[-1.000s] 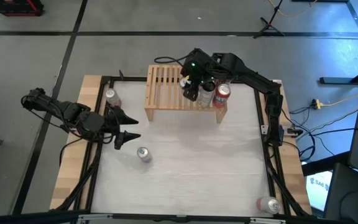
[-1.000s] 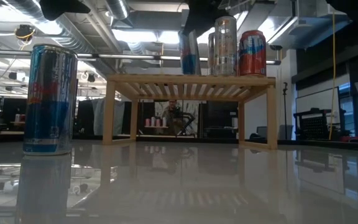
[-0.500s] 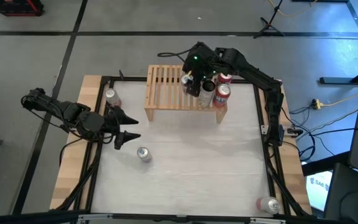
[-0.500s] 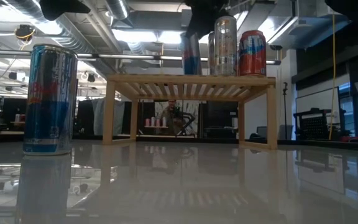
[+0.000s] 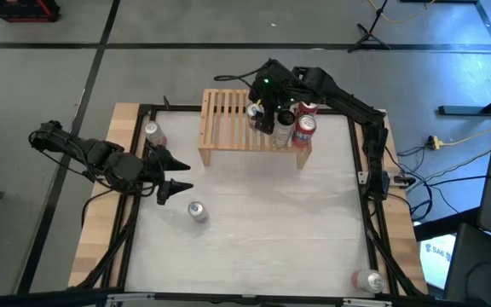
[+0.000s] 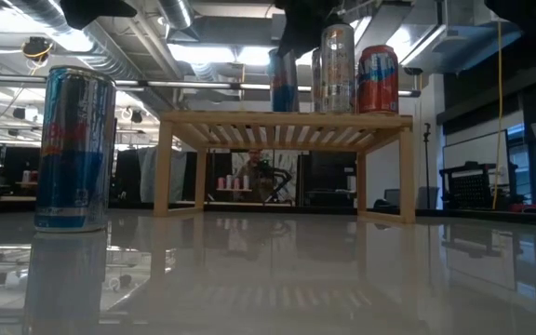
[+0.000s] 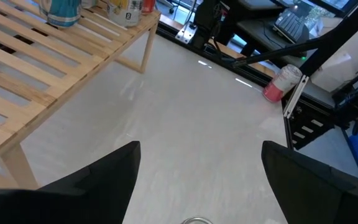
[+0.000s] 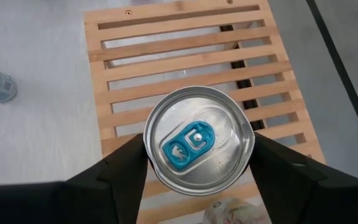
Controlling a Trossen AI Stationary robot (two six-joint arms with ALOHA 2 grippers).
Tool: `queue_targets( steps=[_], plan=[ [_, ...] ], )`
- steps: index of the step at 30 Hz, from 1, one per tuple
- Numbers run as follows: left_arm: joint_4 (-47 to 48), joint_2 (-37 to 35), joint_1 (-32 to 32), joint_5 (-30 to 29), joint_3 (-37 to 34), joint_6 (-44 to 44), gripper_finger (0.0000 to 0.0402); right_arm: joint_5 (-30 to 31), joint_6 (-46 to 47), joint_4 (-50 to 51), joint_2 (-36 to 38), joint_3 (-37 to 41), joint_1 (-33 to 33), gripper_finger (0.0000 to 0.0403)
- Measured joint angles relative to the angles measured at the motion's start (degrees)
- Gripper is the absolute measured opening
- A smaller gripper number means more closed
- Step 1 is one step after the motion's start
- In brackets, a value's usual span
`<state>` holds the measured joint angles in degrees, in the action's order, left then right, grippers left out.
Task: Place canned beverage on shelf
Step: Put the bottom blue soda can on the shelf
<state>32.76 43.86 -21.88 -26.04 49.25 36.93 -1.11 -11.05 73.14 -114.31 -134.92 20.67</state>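
The light-wood slatted shelf stands at the table's far side. My right gripper is above its right part, shut on a blue-and-silver can, which is upright at the slats. A silver can and a red can stand on the shelf to the blue can's right. My left gripper is open and empty at the table's left side. My right gripper pinches the blue can's side wall just below its top rim between the two fingers, one on each side. The fingers come from above, pointing down. The can is upright with its base at the slat top; whether it rests there, I cannot tell.
A blue can stands on the table near my left gripper and shows large in the low view. Another can stands by the left frame. A pink can stands at the near right corner. The shelf's left half is bare.
My right gripper has gone a little toward the table's far edge over the shelf, and the blue can has stayed upright beside the silver can.
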Motion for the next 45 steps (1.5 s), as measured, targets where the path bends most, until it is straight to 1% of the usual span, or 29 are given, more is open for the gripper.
queue_targets(
  steps=[15,24,45],
  plan=[
    [-0.1,0.0,0.0,0.0,0.0,0.0,0.0324,0.6,-1.2,0.3,-0.1,-0.1,0.0,0.0254],
    [-0.1,0.0,0.0,0.0,0.0,-0.1,0.0324,3.8,-1.1,1.1,0.0,-0.1,0.0,0.0254],
    [-0.5,0.0,0.0,0.0,0.0,-0.1,0.0324,5.1,-0.8,1.8,0.1,-0.1,0.0,0.0254]
  ],
)
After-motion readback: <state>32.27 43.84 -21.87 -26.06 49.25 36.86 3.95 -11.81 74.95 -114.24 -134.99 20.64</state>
